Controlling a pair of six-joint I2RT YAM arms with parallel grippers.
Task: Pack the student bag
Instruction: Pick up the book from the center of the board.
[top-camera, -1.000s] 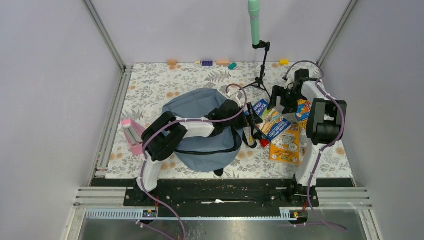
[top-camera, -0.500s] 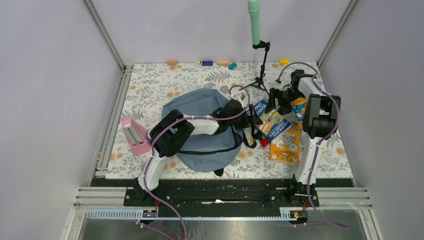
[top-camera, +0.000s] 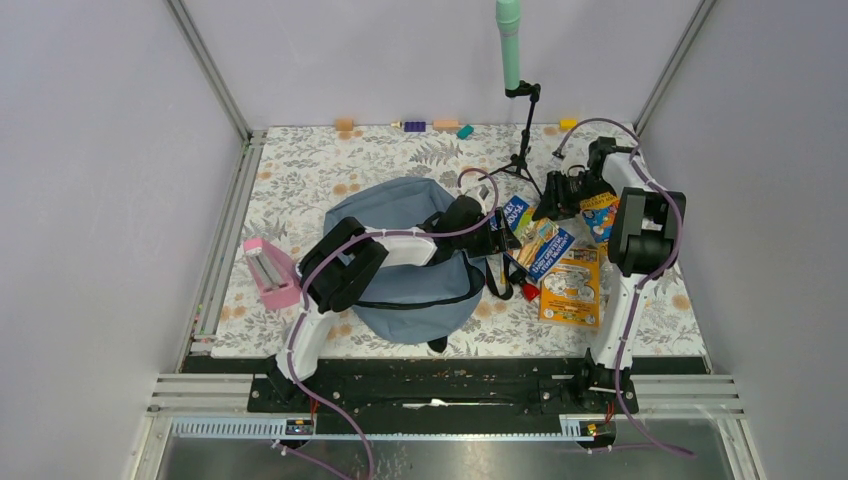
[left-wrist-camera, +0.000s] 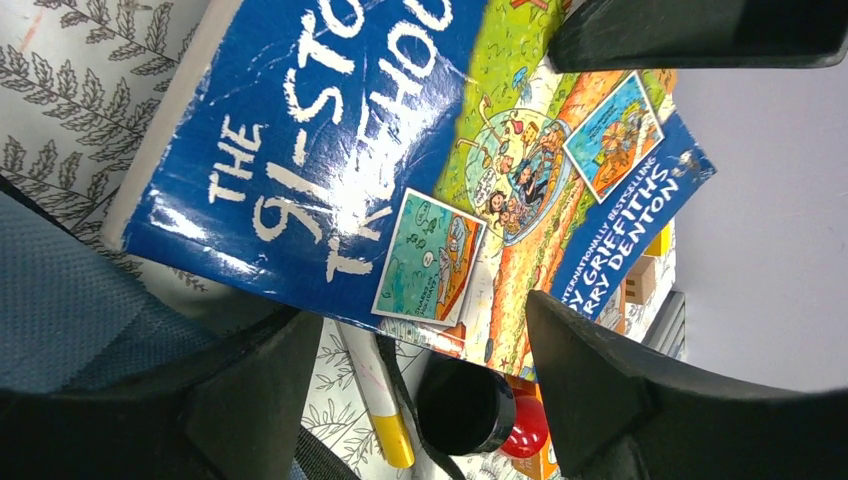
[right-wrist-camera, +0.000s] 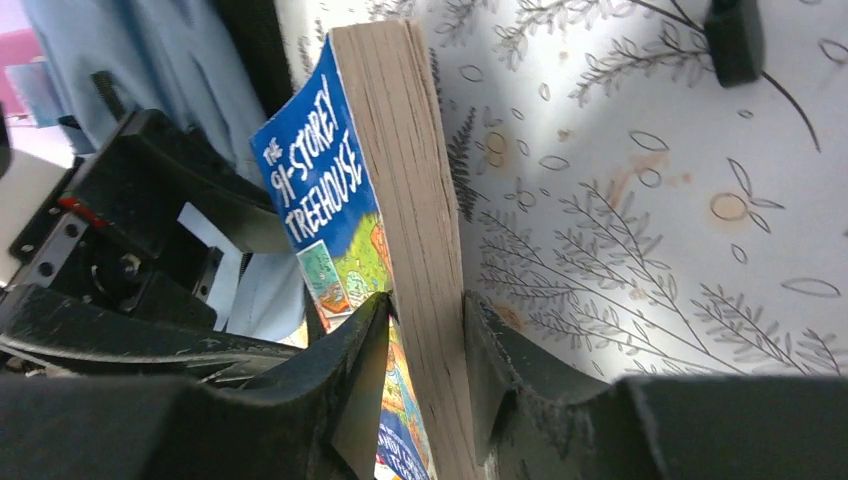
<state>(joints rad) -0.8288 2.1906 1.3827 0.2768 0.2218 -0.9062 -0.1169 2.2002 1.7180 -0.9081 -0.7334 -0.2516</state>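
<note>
The student bag (top-camera: 395, 215) is grey-blue and lies in the middle of the floral table; my left arm reaches across it. Just right of the bag is a blue paperback, "The 91-Storey Treehouse" (top-camera: 517, 213). My right gripper (top-camera: 553, 205) grips its far edge. In the right wrist view the book (right-wrist-camera: 400, 150) stands on edge, and the gripper (right-wrist-camera: 425, 310) presses both fingers against the front and back covers. My left gripper (top-camera: 503, 235) is at the bag's right side. In the left wrist view it (left-wrist-camera: 420, 315) is open, with the book's cover (left-wrist-camera: 330, 150) just beyond its fingertips.
Under the book lie a yellow-capped marker (left-wrist-camera: 385, 420), a black cylinder (left-wrist-camera: 465, 405) and a red thing (left-wrist-camera: 528, 430). An orange booklet (top-camera: 572, 285) lies right of them and a pink case (top-camera: 268, 272) left of the bag. A tripod stand (top-camera: 520, 150) and small blocks (top-camera: 414, 126) are at the back.
The right gripper has swung in toward the book's far edge and closed on it, tipping the book up. The left gripper's jaws have narrowed a little.
</note>
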